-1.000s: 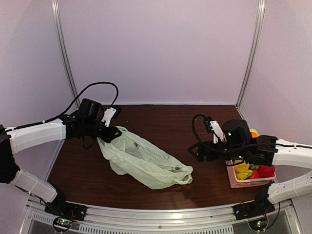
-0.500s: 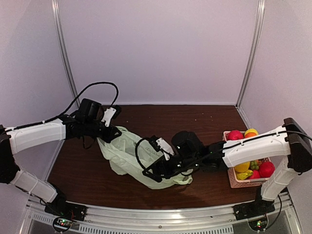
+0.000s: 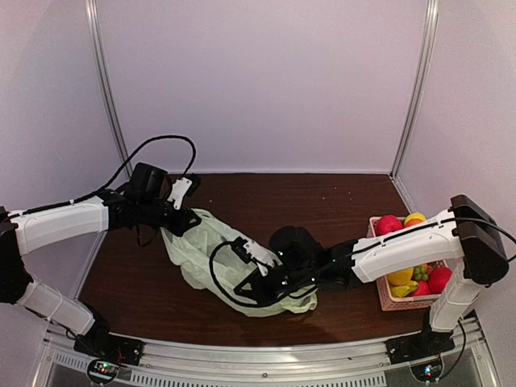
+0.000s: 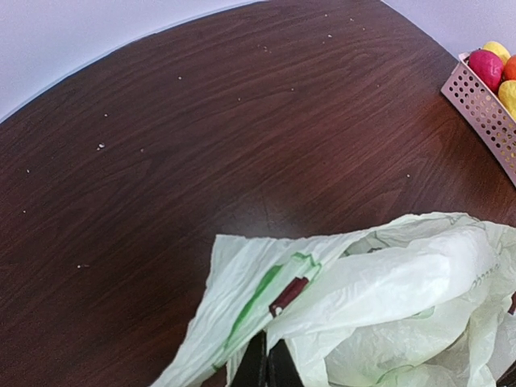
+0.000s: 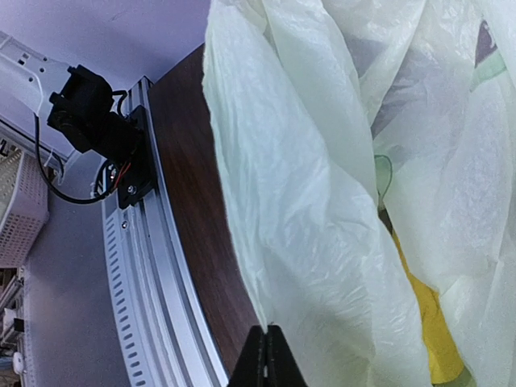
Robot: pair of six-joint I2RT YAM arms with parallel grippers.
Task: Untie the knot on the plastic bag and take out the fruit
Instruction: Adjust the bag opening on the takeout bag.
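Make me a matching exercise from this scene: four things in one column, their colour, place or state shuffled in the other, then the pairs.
Things:
1. bag
2. basket
3. left tool
4. right tool

Descriptions:
A. pink, at the far right
B. shut on the bag's left end
C. pale green, crumpled, in the middle
D. shut on the bag's near right part

Pairs: 1-C, 2-A, 3-B, 4-D
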